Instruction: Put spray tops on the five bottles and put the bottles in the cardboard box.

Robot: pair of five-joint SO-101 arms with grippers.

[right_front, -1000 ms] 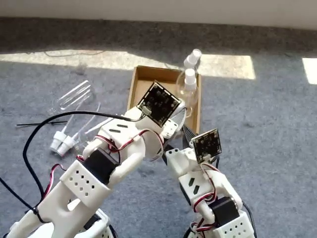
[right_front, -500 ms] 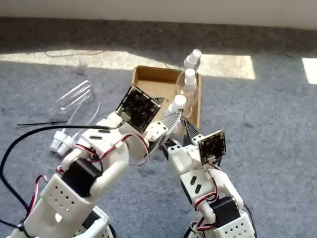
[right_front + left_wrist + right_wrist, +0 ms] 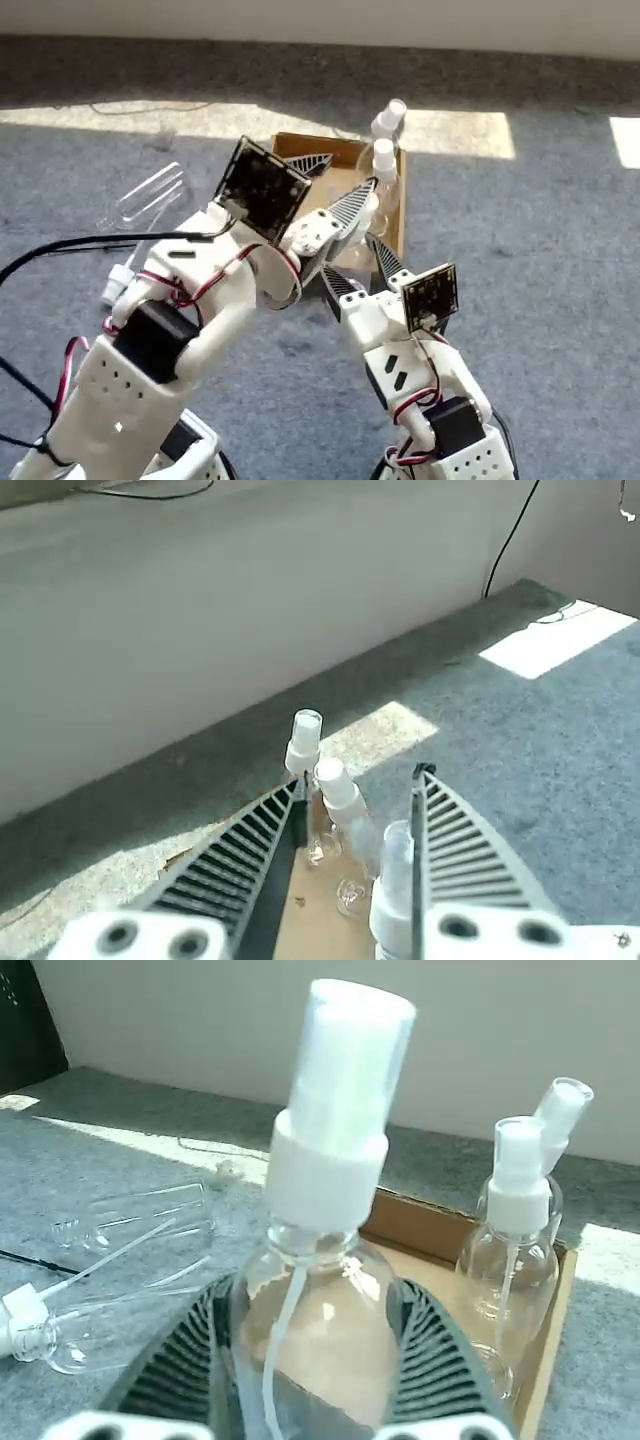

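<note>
Held bottle [image 3: 325, 1310]: upright in the right gripper [image 3: 312, 1295], long axis vertical, spray top [image 3: 345, 1090] fitted and standing clear above the fingers.
Right fingers: closed round the glass body, one on each side.
Left gripper [image 3: 360, 778]: part open, holding nothing; raised over the cardboard box [image 3: 300, 142], with the held bottle's top close beside one of its fingers.
Box from bottle: straight ahead of the right gripper, near rim just beyond the bottle.
In box: two capped bottles [image 3: 515, 1260] standing together at the far side; bare floor on the near side.
Nearer arm: left, the empty one.
Coming move, judged: forward and down onto the bare floor, kept upright; the left fingers look close to that path.
On carpet [image 3: 520, 250]: clear bottles [image 3: 145, 195] lying on their sides, loose spray tops [image 3: 18, 1312] beside them, well apart from the box.
</note>
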